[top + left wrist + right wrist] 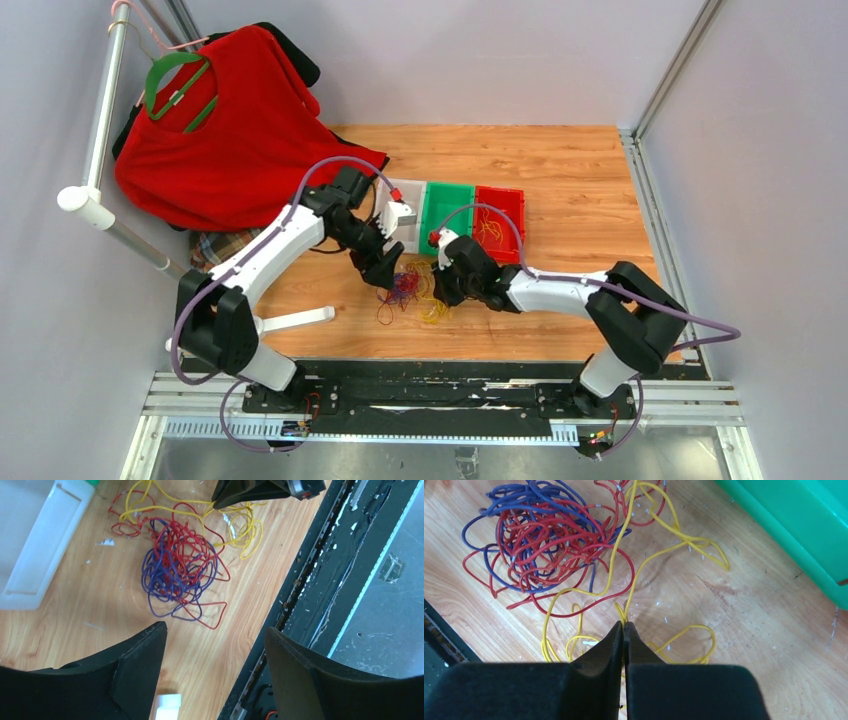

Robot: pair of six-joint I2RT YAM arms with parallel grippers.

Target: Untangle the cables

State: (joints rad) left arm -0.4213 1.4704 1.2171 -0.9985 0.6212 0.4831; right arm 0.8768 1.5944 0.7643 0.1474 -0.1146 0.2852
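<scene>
wooden worktop (580, 170) carries cables (175, 565) mostly left knotted; one yellow cable (629, 602) is clamped in the right pincer (624, 626), left pincer (214, 630) held apart.

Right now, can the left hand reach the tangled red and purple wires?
Probably yes: the left hand hangs open close to the tangled red and purple wires, with nothing between them.

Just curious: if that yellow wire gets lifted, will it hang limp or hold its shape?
Probably limp: the yellow wire lies in loose curls. Likely light, being so thin. It crosses the red and blue tangle, so may drag it.
</scene>
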